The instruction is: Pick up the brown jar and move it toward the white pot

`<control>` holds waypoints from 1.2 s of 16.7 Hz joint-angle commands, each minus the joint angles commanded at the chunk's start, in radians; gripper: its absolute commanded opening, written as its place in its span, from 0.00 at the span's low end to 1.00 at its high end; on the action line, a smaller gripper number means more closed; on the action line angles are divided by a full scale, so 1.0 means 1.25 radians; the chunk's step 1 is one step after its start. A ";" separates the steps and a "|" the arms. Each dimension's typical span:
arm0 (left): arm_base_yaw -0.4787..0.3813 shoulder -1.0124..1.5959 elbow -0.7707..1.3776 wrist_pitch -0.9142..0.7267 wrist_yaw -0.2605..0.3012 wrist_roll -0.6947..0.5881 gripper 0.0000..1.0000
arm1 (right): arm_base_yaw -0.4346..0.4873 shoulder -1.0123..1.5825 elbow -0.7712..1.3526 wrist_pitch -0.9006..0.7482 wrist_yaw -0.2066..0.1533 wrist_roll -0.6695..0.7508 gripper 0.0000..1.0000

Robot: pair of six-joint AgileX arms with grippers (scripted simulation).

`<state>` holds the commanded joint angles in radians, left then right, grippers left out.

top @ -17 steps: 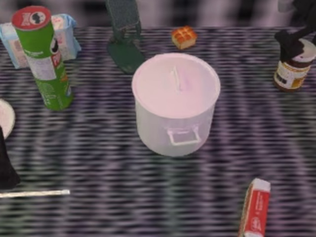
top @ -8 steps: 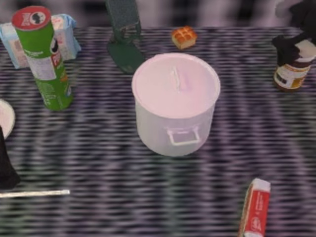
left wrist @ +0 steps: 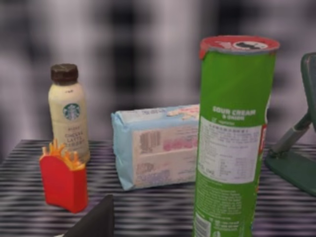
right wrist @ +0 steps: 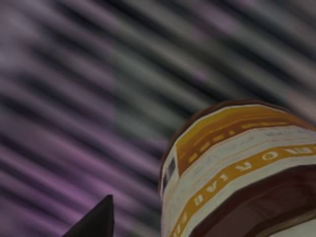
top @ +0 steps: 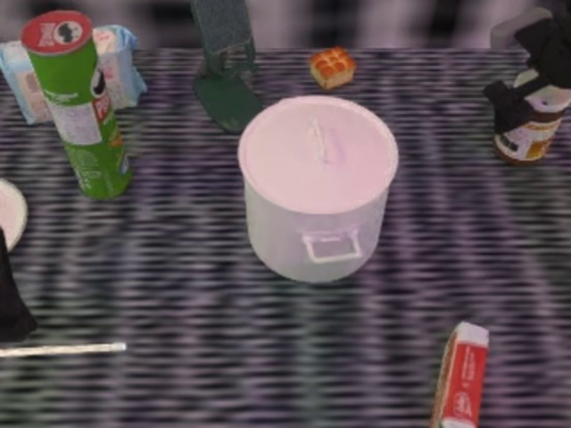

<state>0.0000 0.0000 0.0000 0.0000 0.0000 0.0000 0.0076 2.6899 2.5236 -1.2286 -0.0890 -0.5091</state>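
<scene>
The brown jar [top: 525, 135], with a white lid and a white-and-orange label, stands at the far right of the table. My right gripper [top: 535, 89] is down over its top, one dark finger [top: 502, 100] on the jar's left side. In the right wrist view the jar [right wrist: 237, 163] fills the lower right of the frame, and one finger [right wrist: 96, 222] stands apart from it with a gap, so the gripper is open. The large white pot [top: 318, 187], lid on, sits at the table's middle. My left gripper [top: 11, 303] is parked at the left edge, open.
A tall green tube [top: 78, 107] and a blue packet [top: 118, 61] stand at the back left. A green stand [top: 223, 85] and a bread bun [top: 332, 66] lie behind the pot. A red box [top: 462, 374] lies front right. A bottle [left wrist: 69, 116] and red fries box [left wrist: 63, 180] show in the left wrist view.
My right gripper has come lower and a little to the left around the jar's top. The jar, the pot and the left arm have stayed put.
</scene>
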 joint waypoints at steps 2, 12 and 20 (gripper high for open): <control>0.000 0.000 0.000 0.000 0.000 0.000 1.00 | 0.000 0.000 0.000 0.000 0.000 0.000 0.85; 0.000 0.000 0.000 0.000 0.000 0.000 1.00 | 0.000 0.000 0.000 0.000 0.000 0.000 0.10; 0.000 0.000 0.000 0.000 0.000 0.000 1.00 | 0.000 0.000 0.000 0.000 0.000 0.000 0.00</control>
<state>0.0000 0.0000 0.0000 0.0000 0.0000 0.0000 0.0076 2.6899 2.5236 -1.2286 -0.0890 -0.5091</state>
